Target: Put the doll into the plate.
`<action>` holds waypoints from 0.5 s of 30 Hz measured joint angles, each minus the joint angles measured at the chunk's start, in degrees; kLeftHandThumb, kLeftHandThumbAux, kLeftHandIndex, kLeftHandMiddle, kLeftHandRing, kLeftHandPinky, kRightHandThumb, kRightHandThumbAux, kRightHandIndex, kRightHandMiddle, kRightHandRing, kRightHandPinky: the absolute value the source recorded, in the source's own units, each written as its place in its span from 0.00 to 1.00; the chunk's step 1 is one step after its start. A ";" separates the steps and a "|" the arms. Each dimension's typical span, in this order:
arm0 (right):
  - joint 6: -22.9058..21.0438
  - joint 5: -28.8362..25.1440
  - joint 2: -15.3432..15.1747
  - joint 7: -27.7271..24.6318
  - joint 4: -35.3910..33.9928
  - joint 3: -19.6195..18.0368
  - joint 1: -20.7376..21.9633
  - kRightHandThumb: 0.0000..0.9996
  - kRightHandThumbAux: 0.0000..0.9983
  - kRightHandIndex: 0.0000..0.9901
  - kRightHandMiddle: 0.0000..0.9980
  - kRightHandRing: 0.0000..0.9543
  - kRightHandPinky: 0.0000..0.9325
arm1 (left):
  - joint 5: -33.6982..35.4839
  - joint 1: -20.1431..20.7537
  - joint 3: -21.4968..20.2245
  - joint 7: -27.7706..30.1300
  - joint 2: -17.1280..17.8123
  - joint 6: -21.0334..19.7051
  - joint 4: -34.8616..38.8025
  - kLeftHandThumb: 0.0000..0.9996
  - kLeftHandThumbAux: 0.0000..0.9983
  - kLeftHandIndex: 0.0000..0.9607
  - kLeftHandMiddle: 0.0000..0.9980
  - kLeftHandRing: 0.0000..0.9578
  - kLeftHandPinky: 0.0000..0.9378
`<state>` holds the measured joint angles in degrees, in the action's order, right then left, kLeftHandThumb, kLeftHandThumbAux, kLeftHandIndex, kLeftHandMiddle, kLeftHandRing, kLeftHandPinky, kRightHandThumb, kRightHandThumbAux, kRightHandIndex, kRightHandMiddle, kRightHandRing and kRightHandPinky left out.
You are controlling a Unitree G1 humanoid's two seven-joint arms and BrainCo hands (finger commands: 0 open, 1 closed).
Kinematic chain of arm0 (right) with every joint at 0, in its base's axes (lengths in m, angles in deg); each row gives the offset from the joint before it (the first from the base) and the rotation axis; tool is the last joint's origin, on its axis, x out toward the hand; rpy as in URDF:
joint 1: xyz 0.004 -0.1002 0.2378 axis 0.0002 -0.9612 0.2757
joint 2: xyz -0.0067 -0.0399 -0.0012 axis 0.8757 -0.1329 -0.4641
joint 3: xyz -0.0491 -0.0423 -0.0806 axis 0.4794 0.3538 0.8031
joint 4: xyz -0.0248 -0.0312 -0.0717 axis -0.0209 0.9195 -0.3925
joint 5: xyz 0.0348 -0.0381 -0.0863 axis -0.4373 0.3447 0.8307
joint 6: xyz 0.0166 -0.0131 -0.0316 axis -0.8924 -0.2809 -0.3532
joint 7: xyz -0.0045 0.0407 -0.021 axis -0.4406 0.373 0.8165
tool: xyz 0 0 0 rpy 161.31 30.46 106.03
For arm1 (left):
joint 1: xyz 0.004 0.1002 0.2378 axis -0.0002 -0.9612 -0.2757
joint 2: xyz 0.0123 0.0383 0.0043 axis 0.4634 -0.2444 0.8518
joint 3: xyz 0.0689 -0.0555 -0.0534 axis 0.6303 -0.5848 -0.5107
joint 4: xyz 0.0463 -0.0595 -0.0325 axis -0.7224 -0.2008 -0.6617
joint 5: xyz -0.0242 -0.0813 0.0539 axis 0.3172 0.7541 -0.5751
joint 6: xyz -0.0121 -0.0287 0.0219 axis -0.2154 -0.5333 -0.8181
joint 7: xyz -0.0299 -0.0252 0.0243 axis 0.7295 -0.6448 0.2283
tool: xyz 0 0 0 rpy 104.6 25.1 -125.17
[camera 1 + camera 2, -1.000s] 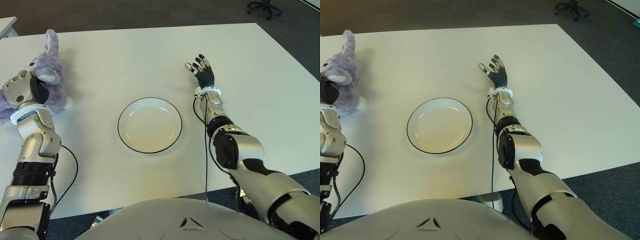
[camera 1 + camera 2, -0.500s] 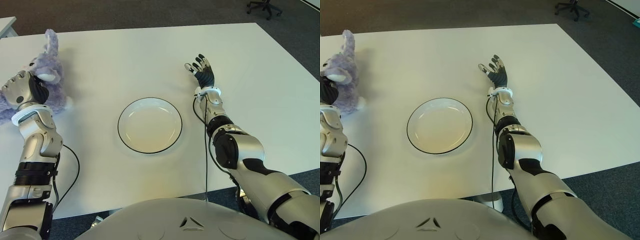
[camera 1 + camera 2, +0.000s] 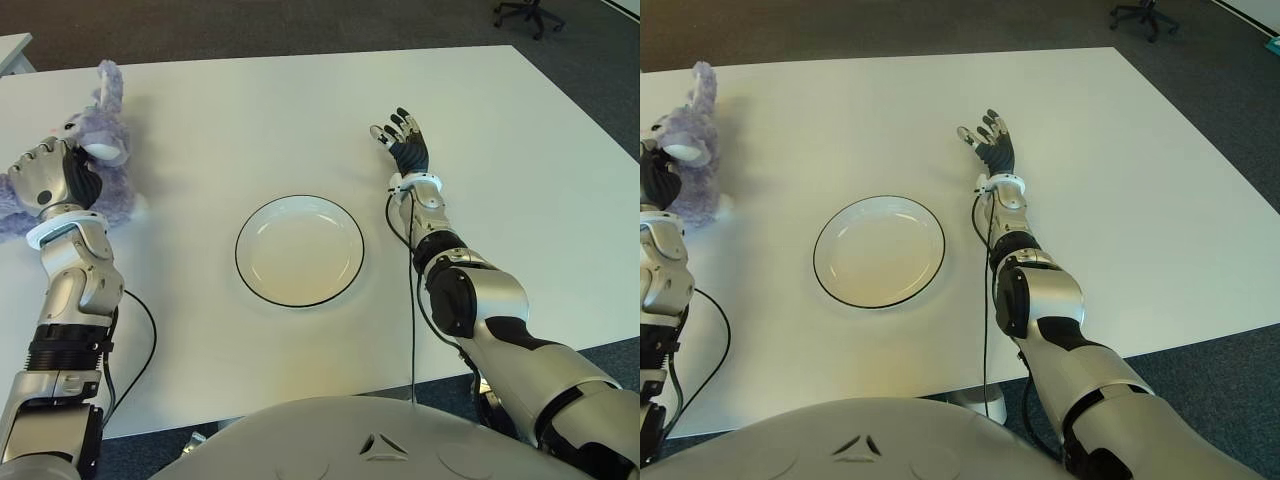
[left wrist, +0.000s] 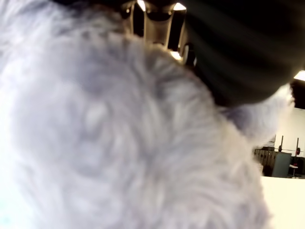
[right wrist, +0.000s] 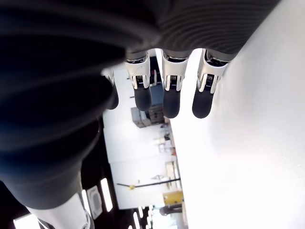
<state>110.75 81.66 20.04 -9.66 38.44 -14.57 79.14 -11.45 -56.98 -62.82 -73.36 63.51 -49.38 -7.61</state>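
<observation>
the left hand [image 3: 45,178] has its fingers wrapped around the purple plush doll [image 3: 92,150], well to the left of the white black-rimmed plate [image 3: 300,250] on the white table [image 3: 250,110]; its fur fills the left wrist view. the right hand [image 3: 403,142] shows beyond the plate's right side, fingers spread and holding nothing.

The left hand [image 3: 48,180] is at the far left, forearm reaching forward from the elbow, its fingers [image 3: 32,160] curled round a soft purple doll [image 3: 95,150] and gripping it. The right hand [image 3: 405,143] is stretched forward on a straight arm, palm turned inward, fingers [image 5: 170,93] spread and holding nothing.
</observation>
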 measured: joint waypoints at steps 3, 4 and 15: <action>-0.15 0.03 -0.01 0.19 0.00 0.04 0.07 0.23 0.80 0.08 0.10 0.11 0.16 | -1.06 -0.06 0.90 -0.03 0.36 -0.13 0.01 0.47 0.37 0.35 0.55 0.60 0.56; -0.22 0.04 -0.02 0.23 0.00 0.06 0.09 0.23 0.80 0.08 0.10 0.11 0.16 | -1.52 -0.06 1.14 -0.03 0.41 -0.24 0.01 0.43 0.32 0.33 0.52 0.58 0.53; -0.33 0.07 0.00 0.26 0.00 0.17 0.16 0.24 0.80 0.08 0.10 0.11 0.15 | -2.73 -0.27 1.74 -0.21 1.10 0.27 0.01 0.45 0.23 0.23 0.45 0.51 0.55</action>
<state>110.43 81.73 20.03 -9.40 38.43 -14.40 79.30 -14.18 -57.26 -61.08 -73.58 64.60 -49.12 -7.60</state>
